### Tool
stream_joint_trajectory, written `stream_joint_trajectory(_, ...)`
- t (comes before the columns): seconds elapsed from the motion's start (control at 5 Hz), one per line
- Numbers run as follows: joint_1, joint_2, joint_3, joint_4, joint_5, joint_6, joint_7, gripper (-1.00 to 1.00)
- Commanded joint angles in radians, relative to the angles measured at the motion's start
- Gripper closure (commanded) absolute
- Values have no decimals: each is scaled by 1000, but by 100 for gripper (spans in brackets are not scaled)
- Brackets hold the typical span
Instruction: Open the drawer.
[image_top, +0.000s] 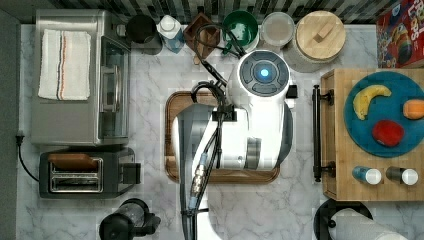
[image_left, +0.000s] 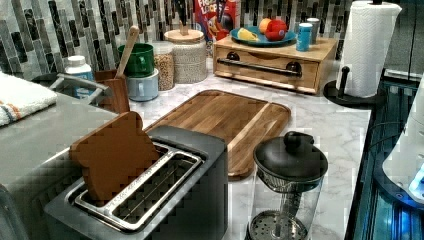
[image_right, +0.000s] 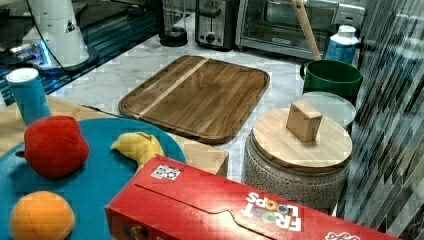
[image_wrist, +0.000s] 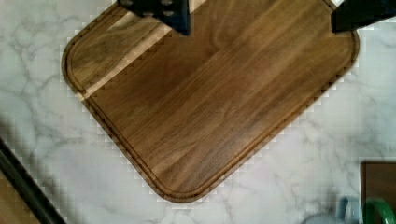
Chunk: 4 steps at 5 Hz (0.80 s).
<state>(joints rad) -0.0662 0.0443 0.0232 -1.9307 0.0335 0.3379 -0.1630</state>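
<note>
A white marble counter (image_top: 150, 210) runs below a striped tile wall (image_left: 60, 35). At its middle lies a brown wooden tray (image_left: 220, 122), bare. In the top view the arm (image_top: 250, 120) hangs over this tray, covering most of it. In the wrist view two dark fingers (image_wrist: 163, 11) stand wide apart above the tray, gripping nothing; the gripper (image_wrist: 261, 16) is spread.

The drawer (image_left: 267, 65) sits at the top view's right, well apart from the tray, pushed in flush, its black bar handle (image_top: 316, 132) facing the tray. On top of its box rests a teal plate (image_top: 395, 145) with a banana (image_top: 369, 99), a red fruit (image_top: 388, 133) and an orange (image_top: 414, 108), and beside the plate two shakers (image_top: 367, 174).

At the top view's left stand a toaster oven (image_top: 75, 120) with a folded towel (image_top: 65, 64) on it and a toaster (image_left: 165, 195) holding one slice (image_left: 112, 155). Along the wall: a green cup (image_right: 332, 77), a jar with a wooden lid (image_right: 300, 145), a cereal box (image_right: 225, 210). A paper towel roll (image_left: 369, 47) stands near the drawer.
</note>
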Motion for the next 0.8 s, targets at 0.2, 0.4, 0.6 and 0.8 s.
stream_joint_trajectory(0.2,-47,-50,-41,-100,-90,39,-579,-100)
stream_joint_trajectory(0.4,-63,-83,-66,-197,-139,191,-735,-100)
stream_joint_trajectory(0.6,-93,-55,-89,-200,-142,246,-860,-100)
stream_joint_trajectory(0.8,-119,-22,-120,-207,-124,317,-987,-100)
